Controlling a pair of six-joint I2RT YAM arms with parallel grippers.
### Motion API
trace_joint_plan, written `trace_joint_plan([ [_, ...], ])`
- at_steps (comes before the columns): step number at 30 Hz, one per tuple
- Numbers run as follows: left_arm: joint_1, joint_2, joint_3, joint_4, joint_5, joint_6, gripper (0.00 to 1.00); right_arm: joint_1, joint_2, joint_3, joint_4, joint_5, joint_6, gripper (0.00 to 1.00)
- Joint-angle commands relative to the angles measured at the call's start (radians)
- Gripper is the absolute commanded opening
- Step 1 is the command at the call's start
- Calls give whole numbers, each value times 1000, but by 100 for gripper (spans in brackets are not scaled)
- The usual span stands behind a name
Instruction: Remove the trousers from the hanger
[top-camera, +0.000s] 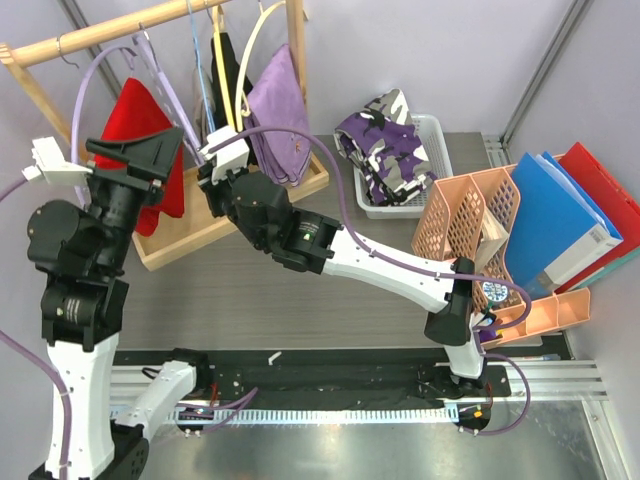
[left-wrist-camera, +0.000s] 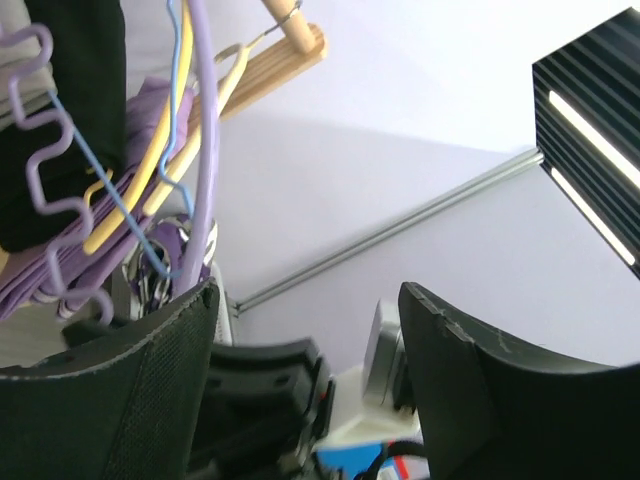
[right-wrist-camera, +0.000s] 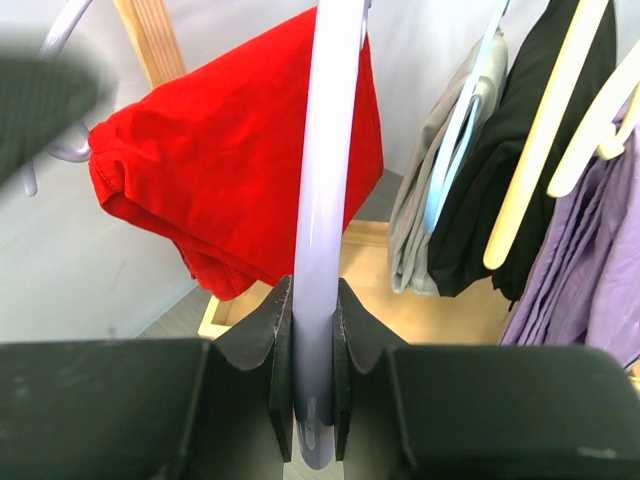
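Note:
The lilac trousers hang over a yellow hanger on the wooden rack; they also show in the right wrist view and in the left wrist view. The camouflage trousers lie in a white basket. My right gripper is shut on the bar of a bare lilac hanger, its jaws pinching it from both sides. My left gripper is open and empty, raised beside the rack, its fingers wide apart.
A red garment hangs at the rack's left, with black and grey garments between it and the lilac trousers. The rack's wooden base tray lies below. A peach organiser and folders stand at the right.

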Motion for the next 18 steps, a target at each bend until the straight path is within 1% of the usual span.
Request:
trace_joint_plan([
  [1, -3, 76, 79, 87, -48, 13, 68, -2, -61, 6, 59, -17, 39, 1],
  [3, -1, 88, 69, 89, -48, 15, 67, -2, -59, 13, 53, -16, 46, 1],
  [5, -3, 107, 62, 60, -59, 35, 64, -2, -58, 9, 51, -20, 52, 1],
  [6, -1, 113, 62, 41, -67, 44, 58, -4, -58, 6, 50, -20, 55, 1],
  [8, -1, 122, 52, 35, -70, 56, 54, -2, -58, 1, 47, -19, 60, 1],
  [11, -3, 138, 36, 44, -65, 66, 55, -2, -61, -5, 46, -17, 65, 1],
  [12, -3, 150, 35, 46, -67, 67, 57, -2, -62, -8, 45, -22, 69, 1],
  [15, -1, 162, 18, 49, -74, 55, 59, -2, -65, -13, 45, -25, 78, 1],
  [18, 3, 174, 10, 63, -65, 49, 59, -2, -79, -32, 48, -20, 77, 1],
])
